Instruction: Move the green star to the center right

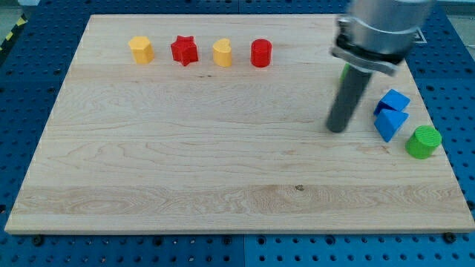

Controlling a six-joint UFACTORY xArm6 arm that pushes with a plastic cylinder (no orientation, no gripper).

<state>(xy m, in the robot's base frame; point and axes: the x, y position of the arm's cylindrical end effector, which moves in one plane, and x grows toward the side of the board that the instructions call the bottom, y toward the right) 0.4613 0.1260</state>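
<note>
My tip (338, 130) rests on the wooden board (185, 163), grasping nothing, left of two blue blocks (390, 113) and a green cylinder (424, 142). A green sliver (344, 71) peeks from behind my rod, shape hidden.

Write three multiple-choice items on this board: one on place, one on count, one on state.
1. Where is the red star-shaped block? A: the view's top row. B: the view's bottom edge. C: the view's centre.
2. How many blue blocks? A: one. B: two. C: four.
3. Relative to the green cylinder block, my tip is: A: touching it. B: apart, at its left. C: on top.
Answers: A, it sits between yellow blocks up top; B, two show, side by side; B, the blue pair lies between them.
</note>
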